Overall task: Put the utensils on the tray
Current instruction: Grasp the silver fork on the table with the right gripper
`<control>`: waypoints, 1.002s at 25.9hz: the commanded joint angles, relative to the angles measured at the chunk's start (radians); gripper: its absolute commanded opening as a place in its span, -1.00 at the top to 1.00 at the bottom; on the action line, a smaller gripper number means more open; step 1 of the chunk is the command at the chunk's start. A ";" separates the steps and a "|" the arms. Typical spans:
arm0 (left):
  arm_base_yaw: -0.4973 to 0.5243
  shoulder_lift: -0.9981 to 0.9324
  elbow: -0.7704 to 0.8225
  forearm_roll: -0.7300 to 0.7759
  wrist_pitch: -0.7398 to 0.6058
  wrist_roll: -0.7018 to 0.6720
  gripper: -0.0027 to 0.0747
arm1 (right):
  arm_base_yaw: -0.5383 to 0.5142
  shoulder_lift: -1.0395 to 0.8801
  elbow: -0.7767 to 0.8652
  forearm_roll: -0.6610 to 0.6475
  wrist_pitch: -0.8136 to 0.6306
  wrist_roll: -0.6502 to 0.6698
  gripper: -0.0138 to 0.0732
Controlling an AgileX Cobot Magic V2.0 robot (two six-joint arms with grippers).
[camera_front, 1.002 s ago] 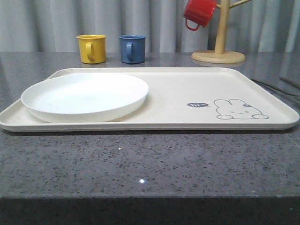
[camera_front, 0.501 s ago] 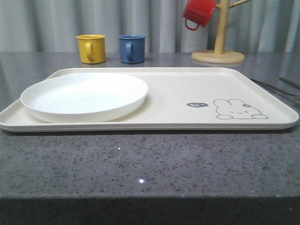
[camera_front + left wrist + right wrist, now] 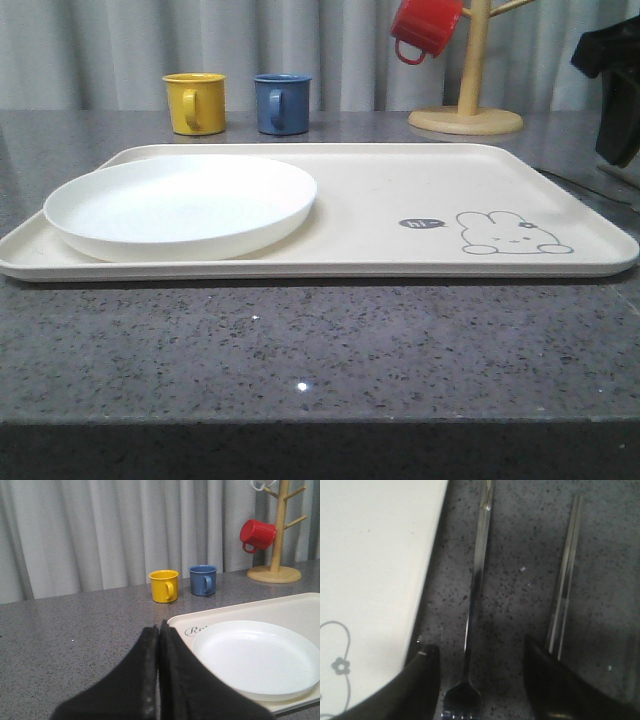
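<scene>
The cream tray with the grey rabbit drawing lies across the table and also shows as the tray and the tray. On the grey stone just beside its edge lies a silver fork, and a pair of chopsticks lies parallel a little farther off. My right gripper hangs open over the fork, one finger on each side of its neck, nothing held. The right arm shows at the right edge of the front view. My left gripper is shut and empty, near the tray's corner.
A round white plate rests on the left half of the tray. A yellow mug and a blue mug stand behind the tray. A red mug hangs on a wooden mug tree at the back right.
The right arm has come into the front view at the right edge, where the cutlery lay visible before. The tray, plate and mugs have not moved.
</scene>
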 commanded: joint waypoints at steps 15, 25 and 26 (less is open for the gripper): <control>0.001 0.009 -0.024 -0.012 -0.080 -0.010 0.98 | 0.000 0.102 -0.052 -0.003 -0.033 -0.012 0.13; 0.001 0.009 -0.024 -0.012 -0.080 -0.010 0.98 | 0.000 0.102 -0.052 -0.002 -0.004 -0.012 0.66; 0.001 0.009 -0.024 -0.012 -0.080 -0.010 0.98 | 0.000 0.102 -0.052 -0.002 -0.001 -0.012 0.72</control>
